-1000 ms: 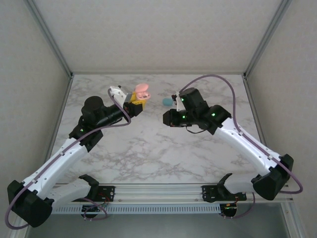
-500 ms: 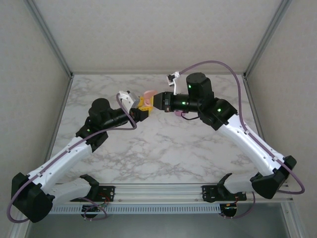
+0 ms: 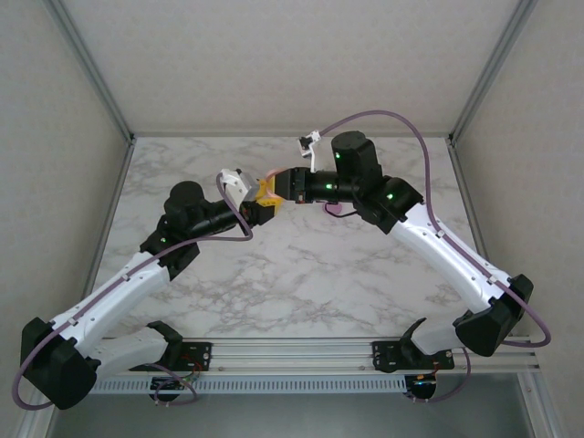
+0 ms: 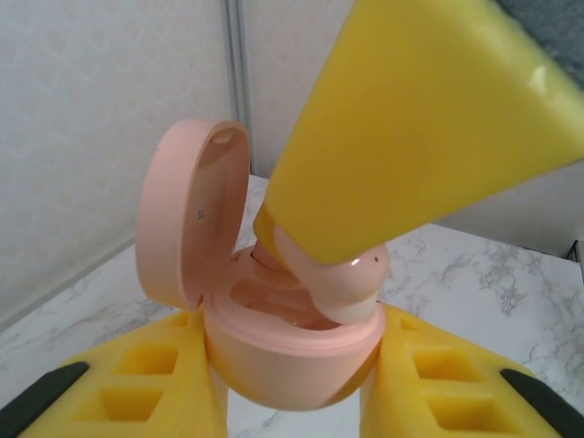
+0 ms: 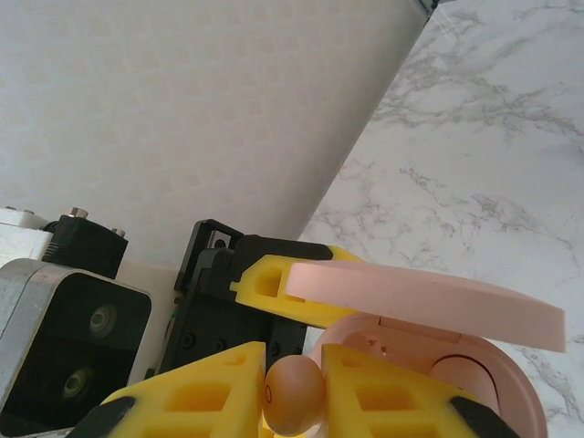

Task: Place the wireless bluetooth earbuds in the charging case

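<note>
The earbud (image 5: pixel 293 394) is a small, round, orange-pink bud, and the right gripper (image 5: pixel 294 379) is pinching it tight between the tips of its two yellow fingers (image 5: pixel 205 392). The charging case (image 4: pixel 292 360) is pink and oval, much bigger than the bud. The left gripper (image 3: pixel 264 194) is squeezed shut on it, with one yellow finger (image 4: pixel 137 383) on each side of the bottom half. The case is held up in the air, above the white and grey marble table (image 3: pixel 301 274), near the back and about in the middle. Its lid (image 4: pixel 187 214) is open. From the left wrist view the lid stands up on the left side and the hollow inside shows. In that view a yellow finger of the right gripper comes down from the top right, and the bud at its tip is right at the mouth of the case, over the right part of the rim. It looks like it touches the case there, but I cannot tell if it sits down in its little hole. From the right wrist view the open lid spreads above the bud like a flat roof. From the top view the two yellow tips meet at one spot.
</note>
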{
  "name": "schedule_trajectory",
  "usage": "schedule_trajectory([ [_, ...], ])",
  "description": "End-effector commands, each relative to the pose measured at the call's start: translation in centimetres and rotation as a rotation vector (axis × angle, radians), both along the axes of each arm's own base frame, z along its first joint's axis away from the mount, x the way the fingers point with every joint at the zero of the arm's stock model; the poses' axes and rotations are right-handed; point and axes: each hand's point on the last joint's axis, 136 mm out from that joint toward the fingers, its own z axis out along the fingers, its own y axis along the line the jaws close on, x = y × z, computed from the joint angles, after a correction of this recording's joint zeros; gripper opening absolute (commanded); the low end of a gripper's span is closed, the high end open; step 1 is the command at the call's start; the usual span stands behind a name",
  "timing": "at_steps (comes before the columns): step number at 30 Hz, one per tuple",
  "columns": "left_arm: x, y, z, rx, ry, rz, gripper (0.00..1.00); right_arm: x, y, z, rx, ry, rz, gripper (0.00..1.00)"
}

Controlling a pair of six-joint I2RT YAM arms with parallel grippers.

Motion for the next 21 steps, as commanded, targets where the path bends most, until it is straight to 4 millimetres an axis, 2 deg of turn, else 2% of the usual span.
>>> schedule_trajectory([
  [1,-0.73,-0.31,1.29,-0.013,-0.04,-0.032,0.22,0.77,-0.03,0.86,0.006,-0.026,-0.032,0.22],
  [11,-0.77,-0.32,1.58,-0.019,-0.04,-0.033,0.22,1.42,0.05,0.65,0.004,-0.029,-0.058,0.22],
  [21,-0.46,-0.17,1.99,-0.041,-0.036,-0.013,0.22,0.91,0.56,0.01,-0.021,-0.011,-0.03,0.24],
])
